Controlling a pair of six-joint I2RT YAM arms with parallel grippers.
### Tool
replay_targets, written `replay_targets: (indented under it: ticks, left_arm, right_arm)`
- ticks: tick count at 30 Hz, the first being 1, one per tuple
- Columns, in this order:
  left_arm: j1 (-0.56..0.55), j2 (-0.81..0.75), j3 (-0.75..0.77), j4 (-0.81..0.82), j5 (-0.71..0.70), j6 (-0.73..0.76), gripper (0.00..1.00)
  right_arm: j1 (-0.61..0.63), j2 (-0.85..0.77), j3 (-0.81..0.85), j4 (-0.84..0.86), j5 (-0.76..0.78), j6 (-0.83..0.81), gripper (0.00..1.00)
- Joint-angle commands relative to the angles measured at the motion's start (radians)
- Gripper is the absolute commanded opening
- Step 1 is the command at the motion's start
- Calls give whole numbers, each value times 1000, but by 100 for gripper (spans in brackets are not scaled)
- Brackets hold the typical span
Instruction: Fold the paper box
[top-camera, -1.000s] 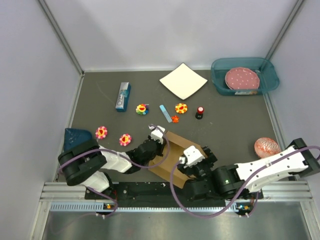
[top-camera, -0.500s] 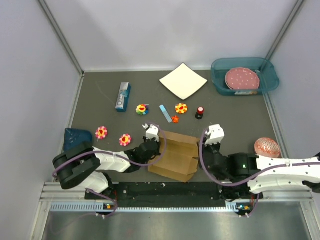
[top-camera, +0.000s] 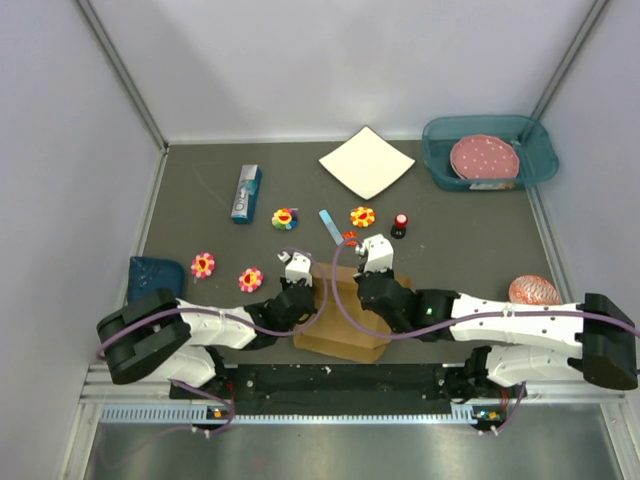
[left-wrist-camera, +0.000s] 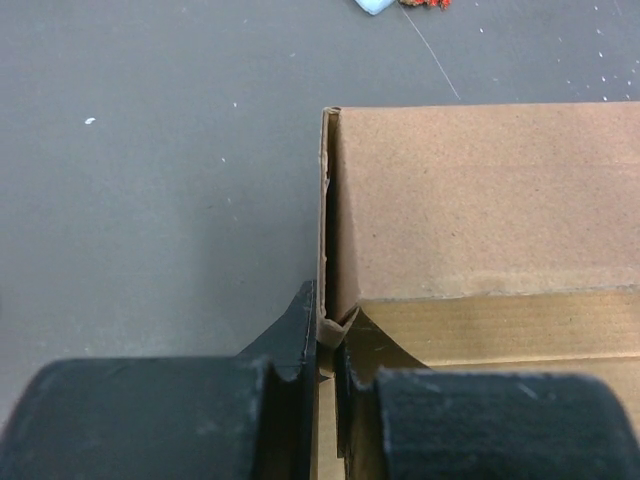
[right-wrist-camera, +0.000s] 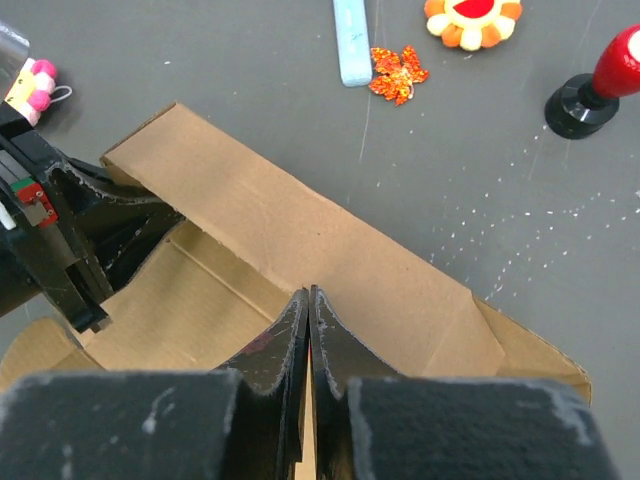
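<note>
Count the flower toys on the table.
4. Two pink ones left of the box; a multicoloured one and an orange one behind it. Others could be hidden.

Paper box (top-camera: 340, 338) partly hidden under arms (top-camera: 500, 320) (top view); cropped in wrist views.

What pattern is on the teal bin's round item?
The round item is pink with white dots; top external view.

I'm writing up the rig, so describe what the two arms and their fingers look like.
Both the left arm and right arm have white link shells with black joints, and a purple cable loops along each. The fingers are black, tapering to thin tips.
</note>
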Motion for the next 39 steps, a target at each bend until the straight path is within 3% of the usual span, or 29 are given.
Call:
replay_targets:
  ticks: [1, 13, 18, 19, 21, 22, 23, 25, 32, 39]
  left_arm:
    - [-16, -39, 22, -35, -77, 5, 0]
    - [-22, -31, 93, -251, -169, -86, 0]
    - [-22, -44, 96, -324, -198, -126, 0]
    - [-22, -45, 103, -341, -201, -130, 0]
    - [-22, -42, 123, -401, -204, -133, 0]
    - [-22, -39, 134, -427, -204, -136, 0]
    - [-22, -36, 146, -452, -204, -137, 0]
    - [-22, -21, 182, -527, -197, -138, 0]
    - [-20, 12, 222, -592, -174, -149, 0]
    - [-22, -11, 193, -585, -178, -164, 0]
  right_arm:
    - [-15, 9, 15, 76, -61, 1, 0]
    - [-37, 29, 13, 13, -118, 5, 0]
    - [-37, -45, -19, -16, -32, 18, 0]
    - [-35, -65, -16, -34, 0, 2, 2]
    - [-35, -140, -5, -91, 104, -28, 19]
    - [-40, -163, -5, -105, 126, -76, 28]
    - [-40, -178, -1, -122, 151, -93, 44]
    - [-50, -188, 9, -193, 171, -91, 53]
    - [-50, -128, -54, -232, 154, 19, 56]
    - [-50, -1, -30, -177, 186, 13, 52]
